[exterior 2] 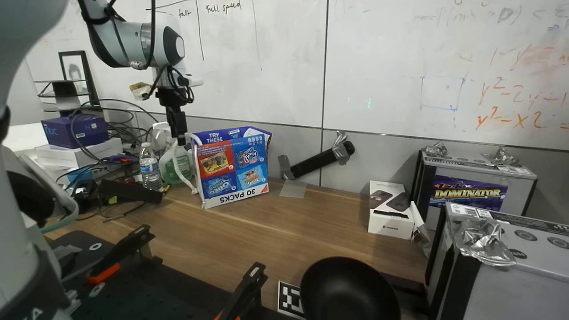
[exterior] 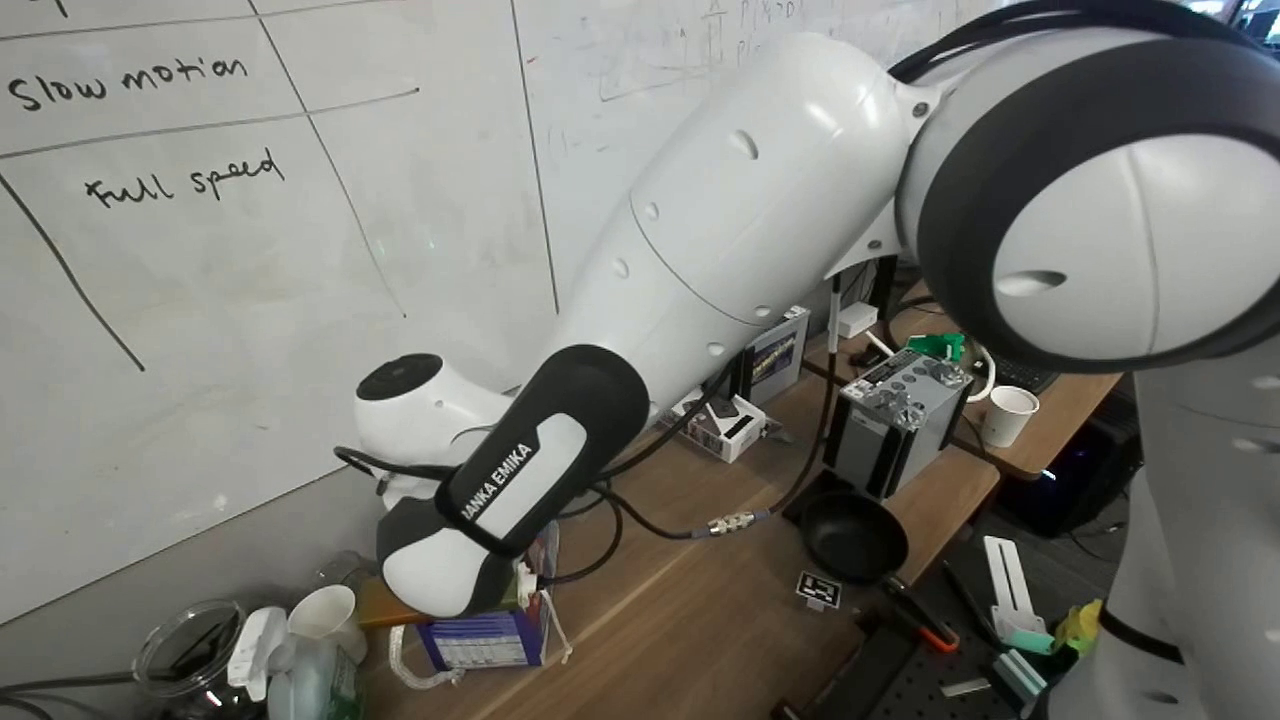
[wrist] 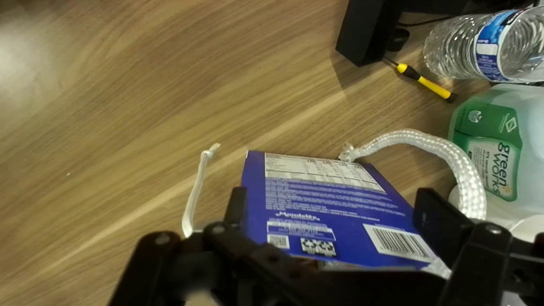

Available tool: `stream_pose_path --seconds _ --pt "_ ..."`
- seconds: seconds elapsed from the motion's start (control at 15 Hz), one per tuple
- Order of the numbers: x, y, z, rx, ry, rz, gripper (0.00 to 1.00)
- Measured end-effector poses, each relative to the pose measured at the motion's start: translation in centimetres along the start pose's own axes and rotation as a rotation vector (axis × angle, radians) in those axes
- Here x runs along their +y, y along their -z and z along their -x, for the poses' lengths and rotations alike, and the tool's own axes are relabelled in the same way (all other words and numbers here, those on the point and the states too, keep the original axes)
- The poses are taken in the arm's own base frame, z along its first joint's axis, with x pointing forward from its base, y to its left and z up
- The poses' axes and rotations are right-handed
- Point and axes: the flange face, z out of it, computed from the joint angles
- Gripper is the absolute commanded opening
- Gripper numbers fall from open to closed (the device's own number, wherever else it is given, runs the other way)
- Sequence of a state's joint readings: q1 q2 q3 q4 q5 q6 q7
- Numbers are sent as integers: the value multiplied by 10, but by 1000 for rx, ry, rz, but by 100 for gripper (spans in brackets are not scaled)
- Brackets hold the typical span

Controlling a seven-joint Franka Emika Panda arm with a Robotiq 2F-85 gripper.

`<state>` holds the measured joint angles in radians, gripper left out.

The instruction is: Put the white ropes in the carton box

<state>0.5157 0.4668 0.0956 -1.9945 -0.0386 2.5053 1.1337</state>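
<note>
Hovering by blue Mondelez carton (wrist: 323,202), with gripper (wrist: 330,204) spread apart, seemingly empty. Probably mid-loading, with braided white rope (wrist: 454,160) outside at wrist-view two o'clock, thin white cord (wrist: 195,191) at nine. Next, likely lift both loose tails inside.

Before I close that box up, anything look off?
Yes. The white ropes aren't fully inside the box: in the wrist view, a loose end shows outside it on either side. That looks odd if they're meant to be packed in.
</note>
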Motion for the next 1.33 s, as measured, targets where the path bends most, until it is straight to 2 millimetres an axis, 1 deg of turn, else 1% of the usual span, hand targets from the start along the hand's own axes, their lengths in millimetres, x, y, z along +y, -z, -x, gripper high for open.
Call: stream_pose_path --seconds 0.13,0.27,0.87,1.07,1.33 --pt "0 -12 9 -2 -24 -6 100" --pt "-3 -17 18 1 -38 -9 100" --pt "-28 -12 65 57 -12 -38 100" --pt "-35 -9 71 107 22 -71 100" --pt "-40 -12 68 166 71 -124 100"
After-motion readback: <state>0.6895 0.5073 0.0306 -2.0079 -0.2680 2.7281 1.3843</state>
